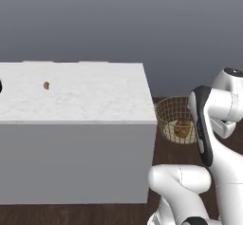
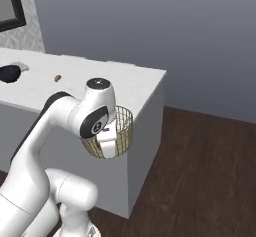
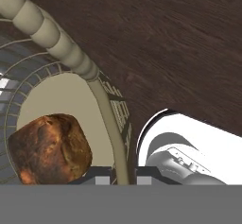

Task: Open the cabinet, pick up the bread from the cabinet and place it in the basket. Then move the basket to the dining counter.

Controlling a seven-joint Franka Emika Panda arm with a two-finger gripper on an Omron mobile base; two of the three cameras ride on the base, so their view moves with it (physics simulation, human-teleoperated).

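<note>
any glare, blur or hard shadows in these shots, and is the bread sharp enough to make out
Left base view: flat, even light, no glare on the dining counter; bread small and soft behind the basket mesh. Right base view: arm hides most of the basket, no hard shadows. Hand view: bread sharp, crust texture clear; the basket's rim looms large up close.

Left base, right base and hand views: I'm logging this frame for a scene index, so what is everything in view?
bread: one, brown, inside the basket.
basket: one, golden-tan wire mesh, held off the floor beside the counter's end.
dining counter: one, white marble top, grey sides.
scrap: one, tan-brown, on the counter top.
dark object: one, at the counter's far left; cannot identify.
floor: dark wood.
gripper: one, fingers either side of the basket wall.
</note>
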